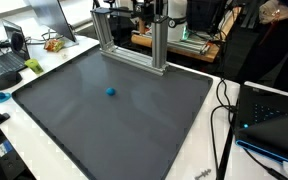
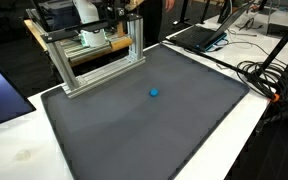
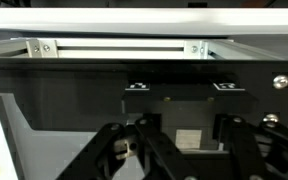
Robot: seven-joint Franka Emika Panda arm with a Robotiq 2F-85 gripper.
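In the wrist view my gripper (image 3: pixel 190 152) enters from the bottom, its black linkage fingers (image 3: pixel 134 150) standing a little apart with a dark box between them. Close ahead is a silver aluminium bar (image 3: pixel 119 47) and, below it, the dark box (image 3: pixel 179 105) bearing two small black-and-white markers and a white label. Both exterior views show the aluminium frame (image 1: pixel 134 45) (image 2: pixel 99 60) at the back edge of a dark grey mat (image 1: pixel 114 130) (image 2: pixel 154 135); the gripper is at the top of the frame, mostly hidden. A small blue ball (image 1: pixel 110 92) (image 2: pixel 154 94) lies alone on the mat, far from the gripper.
The mat covers a white table (image 2: pixel 19 150). Laptops sit at the table's sides (image 1: pixel 6 58) (image 1: pixel 274 112) (image 2: pixel 199 36). Black cables (image 1: pixel 224 110) (image 2: pixel 266 72) trail along one edge. Clutter and equipment stand behind the frame.
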